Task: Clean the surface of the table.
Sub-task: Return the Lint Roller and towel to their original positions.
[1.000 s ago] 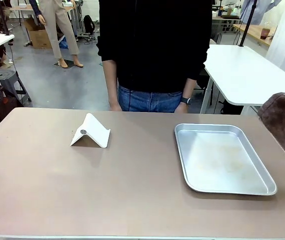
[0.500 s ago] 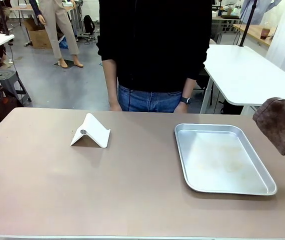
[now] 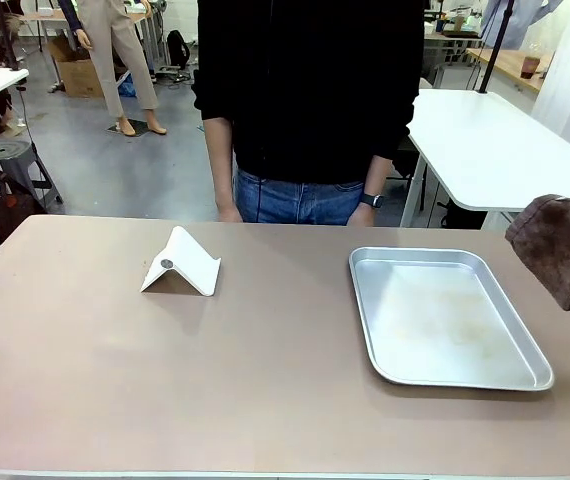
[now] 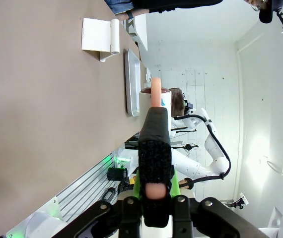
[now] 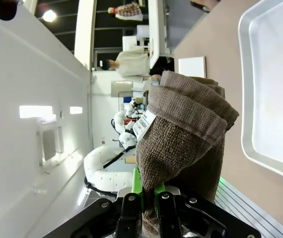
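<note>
The table [image 3: 265, 360] spreads across the foreground, bearing a metal tray [image 3: 445, 318] at its right and a folded white stand [image 3: 181, 263] left of centre. At the right edge, the right gripper [image 5: 150, 193] clamps a brown towel [image 3: 561, 245], which hides its fingertips. The left gripper [image 4: 154, 191] pinches a lint roller. A person [image 3: 310, 110] stands behind the table, head cut off.
</note>
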Action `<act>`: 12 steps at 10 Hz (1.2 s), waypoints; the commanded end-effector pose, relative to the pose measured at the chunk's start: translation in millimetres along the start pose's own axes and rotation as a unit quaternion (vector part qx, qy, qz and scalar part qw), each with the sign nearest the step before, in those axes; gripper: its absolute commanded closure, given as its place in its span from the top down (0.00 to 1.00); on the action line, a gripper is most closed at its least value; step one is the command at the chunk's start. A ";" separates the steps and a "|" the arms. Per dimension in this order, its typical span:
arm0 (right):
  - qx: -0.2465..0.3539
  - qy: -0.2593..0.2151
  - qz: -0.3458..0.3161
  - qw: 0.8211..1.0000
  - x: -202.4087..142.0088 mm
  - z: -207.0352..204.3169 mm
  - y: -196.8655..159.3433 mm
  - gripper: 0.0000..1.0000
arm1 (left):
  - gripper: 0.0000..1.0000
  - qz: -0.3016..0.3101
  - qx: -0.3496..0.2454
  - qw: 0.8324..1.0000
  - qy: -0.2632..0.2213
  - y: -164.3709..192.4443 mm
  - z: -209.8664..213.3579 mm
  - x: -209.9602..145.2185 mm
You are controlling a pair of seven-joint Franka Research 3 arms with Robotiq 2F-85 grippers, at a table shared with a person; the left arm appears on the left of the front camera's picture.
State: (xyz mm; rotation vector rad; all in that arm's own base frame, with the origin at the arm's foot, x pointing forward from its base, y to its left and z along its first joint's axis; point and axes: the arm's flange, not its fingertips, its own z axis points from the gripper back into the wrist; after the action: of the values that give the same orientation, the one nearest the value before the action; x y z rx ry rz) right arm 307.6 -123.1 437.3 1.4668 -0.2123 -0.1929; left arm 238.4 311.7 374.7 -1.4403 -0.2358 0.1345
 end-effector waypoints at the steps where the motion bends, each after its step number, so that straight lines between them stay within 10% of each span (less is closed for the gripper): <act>1: 0.007 0.000 0.006 1.000 1.5 -2.6 4.0 0.04 | 0.22 0.003 -0.005 1.000 -0.006 -3.9 0.2 1.2; 7: 0.000 0.000 0.000 1.000 0.0 0.0 0.0 0.10 | 0.22 0.000 0.000 1.000 0.000 0.0 0.0 0.0; 12: -0.080 0.045 0.057 0.994 9.1 -124.9 38.2 0.10 | 0.22 -0.052 -0.024 0.995 0.076 -83.3 -120.9 20.3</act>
State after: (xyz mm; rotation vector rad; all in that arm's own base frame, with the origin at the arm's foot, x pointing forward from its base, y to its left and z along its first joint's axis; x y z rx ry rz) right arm 346.7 -30.2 461.5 1.3071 -0.2121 -0.0501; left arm 277.1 217.6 435.2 -1.4733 -0.2068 -0.0615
